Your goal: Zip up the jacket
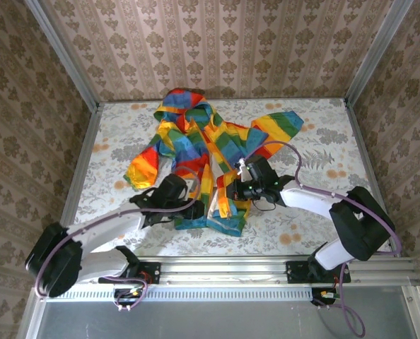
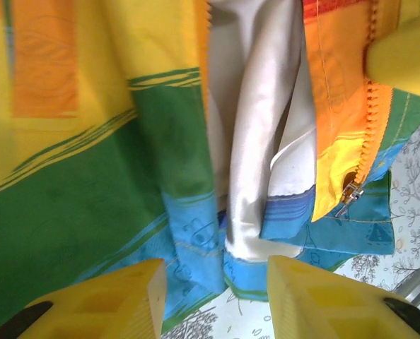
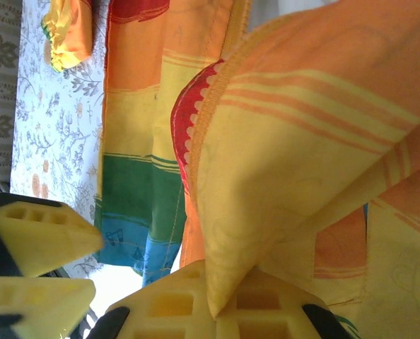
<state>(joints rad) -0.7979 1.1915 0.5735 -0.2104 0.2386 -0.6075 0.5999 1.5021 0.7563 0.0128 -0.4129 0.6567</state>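
Pinching a fold of limp, light rainbow-striped rain jacket with my right pincer; left pincer spread astride the hem. I'd take the small metal slider.

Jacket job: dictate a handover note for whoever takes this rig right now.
Left gripper: fingers open, straddling the bottom hem.
Right gripper: shut on a fold of the front panel.
Jacket lies open on the table, hood far, lining showing.
Zipper slider sits low near the hem, sides not joined.
Done: nothing zipped.
To do: join the two sides, pull the slider up.
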